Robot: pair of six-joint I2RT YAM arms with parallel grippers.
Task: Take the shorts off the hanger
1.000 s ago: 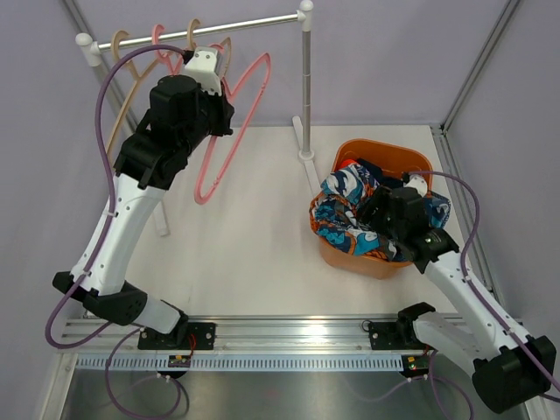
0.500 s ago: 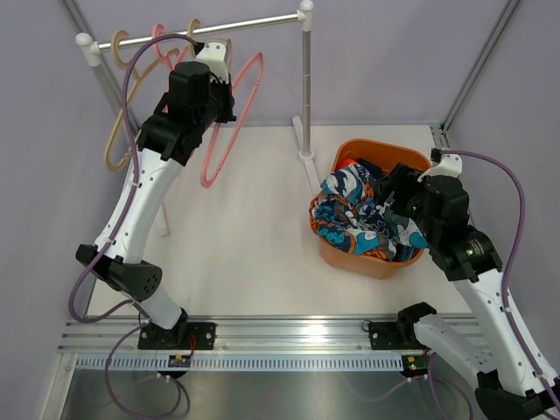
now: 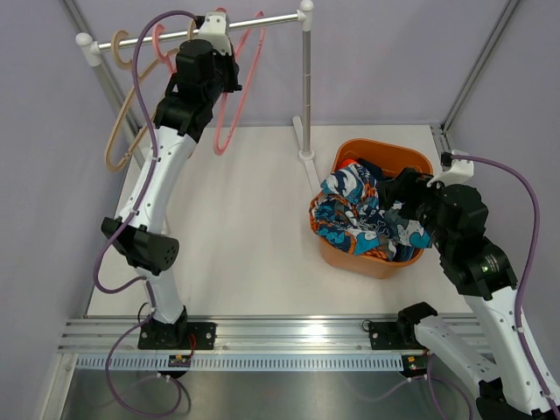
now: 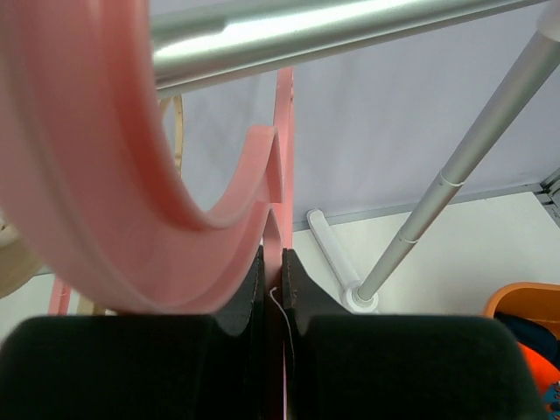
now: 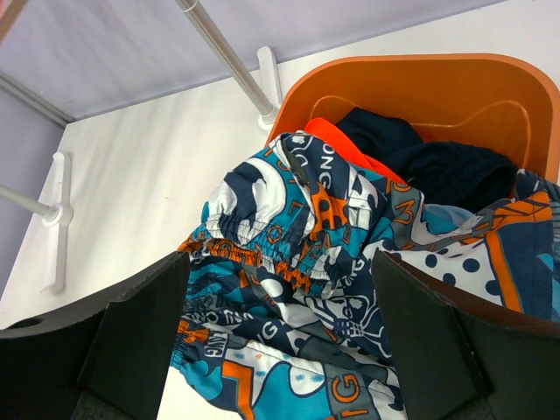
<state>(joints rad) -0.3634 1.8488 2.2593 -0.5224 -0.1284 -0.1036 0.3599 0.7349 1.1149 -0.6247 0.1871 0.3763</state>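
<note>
An empty pink hanger (image 3: 234, 98) hangs tilted just under the rail (image 3: 271, 19), and my left gripper (image 3: 224, 37) is shut on its neck. In the left wrist view the fingers clamp the pink strip (image 4: 278, 280), with the hook (image 4: 105, 175) curving beneath the rail (image 4: 350, 31). The multicolour print shorts (image 3: 354, 214) lie heaped in the orange basket (image 3: 385, 153) and spill over its left rim. Beneath them show orange-red shorts (image 5: 337, 140) and dark navy shorts (image 5: 437, 166). My right gripper (image 3: 404, 197) hovers open above the printed shorts (image 5: 297, 289), holding nothing.
Wooden and pink hangers (image 3: 118, 131) hang empty at the rail's left end. The rack's right post (image 3: 305, 87) stands on a foot (image 3: 306, 154) just left of the basket. A second foot (image 5: 57, 214) lies on the white table.
My left arm has carried the pink hanger across to the rail. My right gripper has lifted off the basket and opened wider, leaving the printed shorts there.
</note>
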